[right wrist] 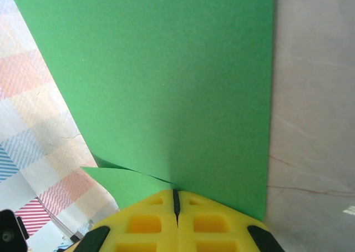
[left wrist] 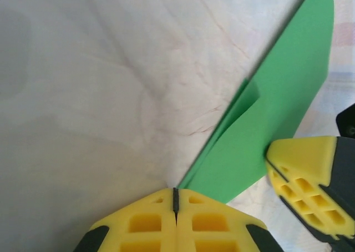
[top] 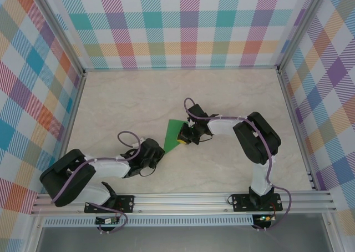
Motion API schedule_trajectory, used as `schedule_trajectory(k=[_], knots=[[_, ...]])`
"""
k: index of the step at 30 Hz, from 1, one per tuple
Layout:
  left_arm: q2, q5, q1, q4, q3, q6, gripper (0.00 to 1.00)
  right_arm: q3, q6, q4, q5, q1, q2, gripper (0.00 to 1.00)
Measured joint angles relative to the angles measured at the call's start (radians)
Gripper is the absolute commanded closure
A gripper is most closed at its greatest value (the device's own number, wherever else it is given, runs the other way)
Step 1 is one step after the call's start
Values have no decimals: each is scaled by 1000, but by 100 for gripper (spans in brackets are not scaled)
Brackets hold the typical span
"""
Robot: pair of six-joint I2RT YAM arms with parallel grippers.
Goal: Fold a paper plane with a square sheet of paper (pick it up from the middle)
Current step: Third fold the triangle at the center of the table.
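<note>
The pale marble table (top: 122, 102) fills the middle of the top view, and the square sheet of paper (top: 173, 132), folded into a narrow green wedge, sits just left of frame centre. The right gripper (right wrist: 176, 195) is clamped on the sheet's right edge. The left gripper (left wrist: 176, 193) pinches its lower corner tip.

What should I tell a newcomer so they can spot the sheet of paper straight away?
Look at the pale marble-patterned table inside the checked walls, then near its middle. Between the left gripper and the right gripper, both yellow-tipped and shut on it, is the paper. It is a folded, pointed, bright green piece, the only green thing there.
</note>
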Motion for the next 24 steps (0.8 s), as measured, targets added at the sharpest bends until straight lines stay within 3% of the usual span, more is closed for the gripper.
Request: schedule_trajectory(k=[6, 10, 24], knots=[[-92, -29, -1, -142, 10, 52, 100, 9, -1, -14, 0, 0, 2, 100], [-93, -13, -1, -138, 63, 99, 100, 15, -1, -23, 0, 0, 5, 100], [134, 52, -1, 27, 126, 122, 100, 24, -2, -34, -9, -2, 11, 100]])
